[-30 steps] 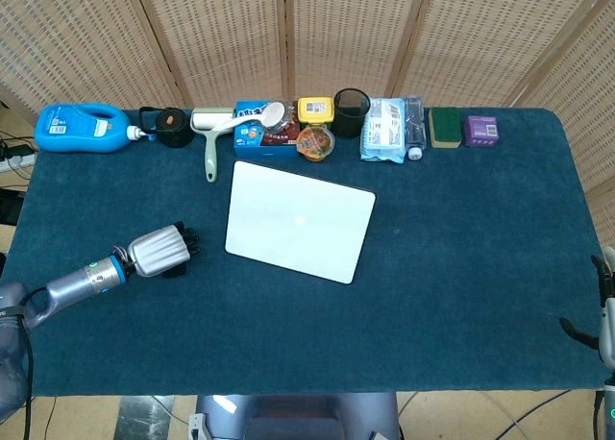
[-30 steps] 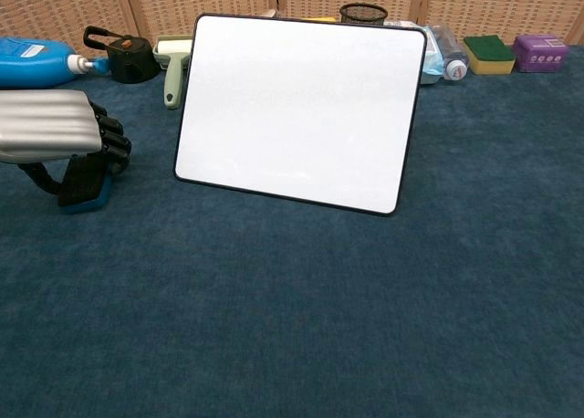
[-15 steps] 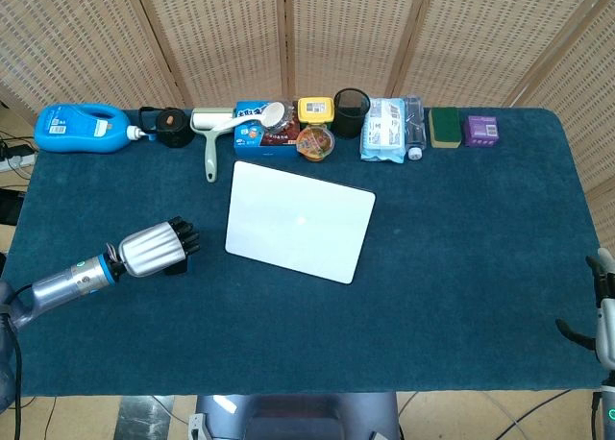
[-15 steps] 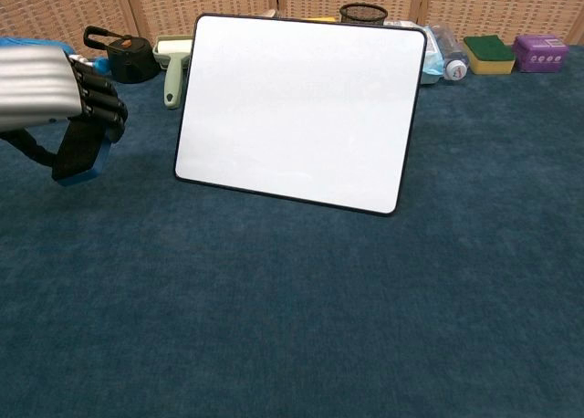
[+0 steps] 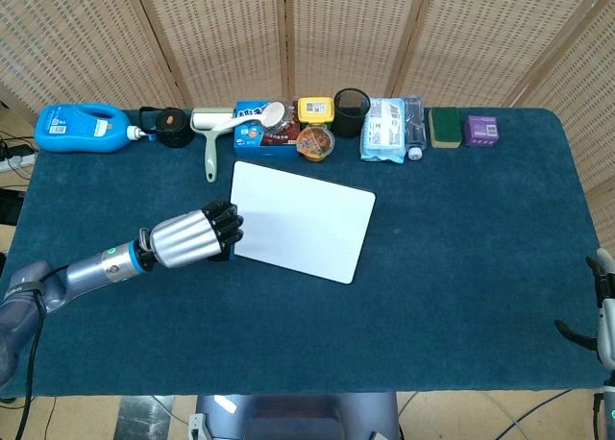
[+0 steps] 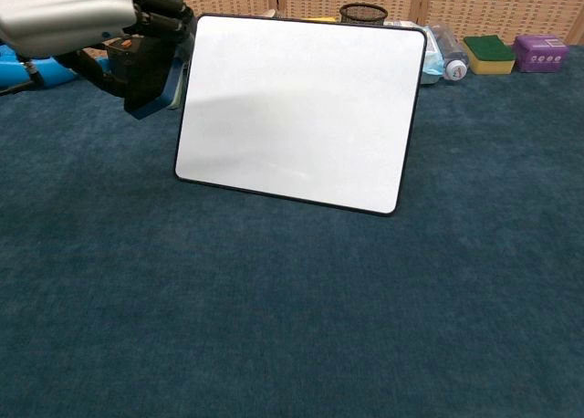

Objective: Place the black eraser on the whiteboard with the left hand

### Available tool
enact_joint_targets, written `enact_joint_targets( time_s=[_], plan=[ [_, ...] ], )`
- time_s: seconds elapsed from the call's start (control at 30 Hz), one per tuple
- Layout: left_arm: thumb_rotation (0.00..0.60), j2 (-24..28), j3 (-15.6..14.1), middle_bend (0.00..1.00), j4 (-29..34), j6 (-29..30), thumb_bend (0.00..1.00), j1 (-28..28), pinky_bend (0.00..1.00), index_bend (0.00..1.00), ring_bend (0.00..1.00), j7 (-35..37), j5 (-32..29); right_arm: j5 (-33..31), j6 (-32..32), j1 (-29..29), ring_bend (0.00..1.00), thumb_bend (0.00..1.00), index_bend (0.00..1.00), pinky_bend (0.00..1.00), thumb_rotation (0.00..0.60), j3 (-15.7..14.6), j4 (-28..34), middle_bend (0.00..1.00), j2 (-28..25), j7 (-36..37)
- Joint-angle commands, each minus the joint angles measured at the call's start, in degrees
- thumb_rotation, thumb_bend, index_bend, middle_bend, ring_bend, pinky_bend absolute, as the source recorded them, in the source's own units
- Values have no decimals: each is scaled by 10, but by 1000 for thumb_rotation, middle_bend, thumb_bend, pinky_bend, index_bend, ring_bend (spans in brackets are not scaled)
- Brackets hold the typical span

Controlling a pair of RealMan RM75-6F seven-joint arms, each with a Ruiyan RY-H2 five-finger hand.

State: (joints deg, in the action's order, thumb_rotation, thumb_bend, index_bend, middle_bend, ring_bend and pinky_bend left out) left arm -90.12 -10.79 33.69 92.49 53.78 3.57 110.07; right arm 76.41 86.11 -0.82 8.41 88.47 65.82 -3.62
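The whiteboard (image 5: 306,219) (image 6: 301,108) lies flat on the blue cloth, left of the table's middle. My left hand (image 5: 192,235) (image 6: 82,12) hovers at the board's left edge, raised off the table. It grips the black eraser (image 6: 144,64), whose blue underside shows below the fingers in the chest view. In the head view the eraser is mostly hidden under the fingers. My right hand (image 5: 605,310) shows only as a sliver at the right edge of the head view, away from everything.
Along the table's far edge stand a blue detergent bottle (image 5: 82,129), a black pot (image 5: 173,126), a lint roller (image 5: 209,137), snack packs (image 5: 267,125), a mesh cup (image 5: 351,111), a wipes pack (image 5: 387,128), a sponge (image 5: 444,127) and a purple box (image 5: 480,130).
My left hand has lifted the eraser off the cloth and carried it right, from well left of the whiteboard to its left edge. The right hand stays put.
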Motion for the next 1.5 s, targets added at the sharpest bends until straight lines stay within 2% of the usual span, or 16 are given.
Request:
enact_joint_targets(
  time_s=[0.03, 0.2, 0.47, 0.97, 1.2, 1.23, 1.3, 1.37, 1.43, 1.5],
  plan=[
    [600, 32, 19, 464, 106, -92, 115, 62, 494, 553, 366, -115, 8, -1, -1, 0, 106, 19, 84, 99, 600, 1, 0, 77, -3, 6],
    [600, 42, 40, 464, 179, -184, 113, 100, 494, 552, 365, -198, -2, -1, -3, 0, 106, 19, 84, 100, 600, 2, 1, 77, -7, 17],
    [600, 29, 66, 464, 213, -282, 112, 136, 494, 552, 365, -266, -18, -4, -8, 1, 106, 19, 84, 99, 600, 3, -2, 78, -13, 36],
    [600, -26, 76, 464, 154, -326, 111, 157, 494, 552, 365, -320, -14, -14, -20, -1, 105, 18, 84, 100, 600, 4, -10, 78, -14, 47],
    [600, -56, 79, 453, 119, -313, 108, 152, 477, 549, 356, -330, -13, -17, -26, -3, 106, 19, 84, 100, 600, 3, -13, 78, -12, 49],
    [600, -61, 79, 411, 113, -308, 100, 151, 447, 515, 326, -328, -13, -17, -27, -3, 106, 19, 84, 100, 600, 3, -13, 78, -12, 49],
    [600, -68, 81, 280, 104, -306, 80, 149, 376, 380, 234, -328, -16, -18, -28, -3, 106, 19, 84, 100, 600, 3, -13, 81, -12, 50],
    [600, -73, 83, 121, 98, -306, 63, 147, 313, 173, 140, -335, -19, -18, -30, -4, 106, 21, 84, 99, 600, 3, -13, 87, -13, 50],
    [600, -77, 84, 37, 96, -308, 57, 143, 283, 53, 97, -341, -24, -18, -31, -4, 107, 23, 84, 99, 600, 2, -13, 93, -13, 49],
    [600, -79, 86, 3, 98, -309, 52, 141, 260, 3, 67, -343, -27, -18, -31, -4, 108, 25, 84, 99, 600, 1, -12, 98, -13, 49]
  ],
)
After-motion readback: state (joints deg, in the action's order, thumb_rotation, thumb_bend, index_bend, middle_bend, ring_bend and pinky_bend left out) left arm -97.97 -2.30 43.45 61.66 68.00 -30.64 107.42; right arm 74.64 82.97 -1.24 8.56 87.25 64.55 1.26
